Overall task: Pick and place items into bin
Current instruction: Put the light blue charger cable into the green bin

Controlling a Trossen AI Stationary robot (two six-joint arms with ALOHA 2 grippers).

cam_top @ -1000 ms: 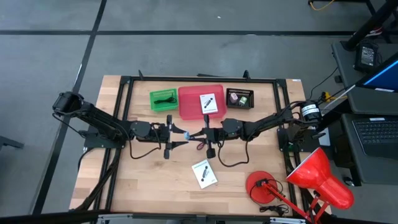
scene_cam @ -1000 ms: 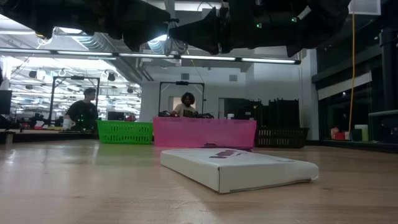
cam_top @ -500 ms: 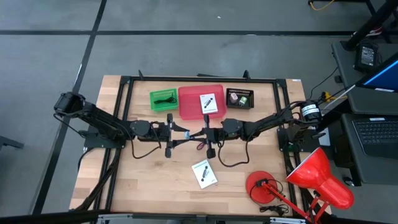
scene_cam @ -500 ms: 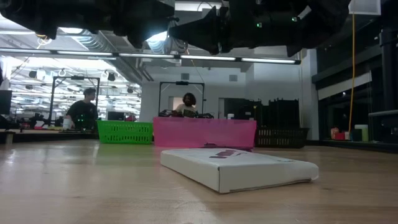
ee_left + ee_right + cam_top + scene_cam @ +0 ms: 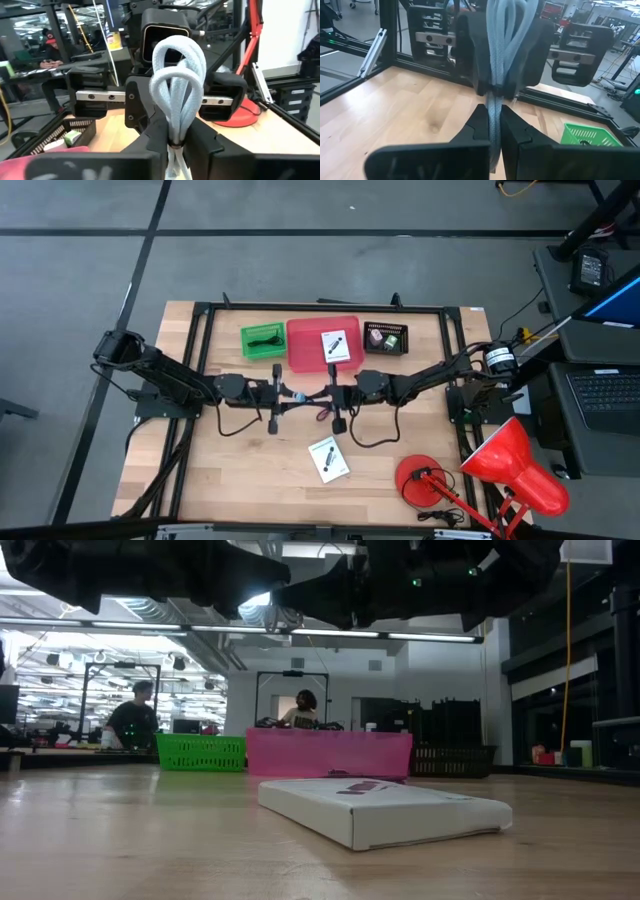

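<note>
Both pincers meet over the middle of the surface (image 5: 230,470), each clamped on the same cord (image 5: 176,90). The cord is pale, bluish-white, soft and braided, folded into a bundle of loops and cinched near the base by a thin dark tie. In the left wrist view the loops stand up above the left pincer (image 5: 176,145), whose fingers are pressed against the bundle just below the tie; the right arm's wrist block sits right behind the loops. In the right wrist view the same strands (image 5: 495,75) run down between the closed fingers of the right pincer (image 5: 492,131). From above, the left pincer (image 5: 283,397) and right pincer (image 5: 322,396) face each other, nearly touching, with the cord (image 5: 298,395) held off the surface between them.

A white card (image 5: 328,459) with a black mark lies on the wood nearer the front edge. A second card (image 5: 338,346) lies in the pink bin (image 5: 305,345). A green bin (image 5: 262,340) holding a dark cord sits to one side of the pink one, a black bin (image 5: 387,337) with small green and pinkish pieces to the other. A red lamp (image 5: 500,465) stands at the surface's right front corner.
</note>
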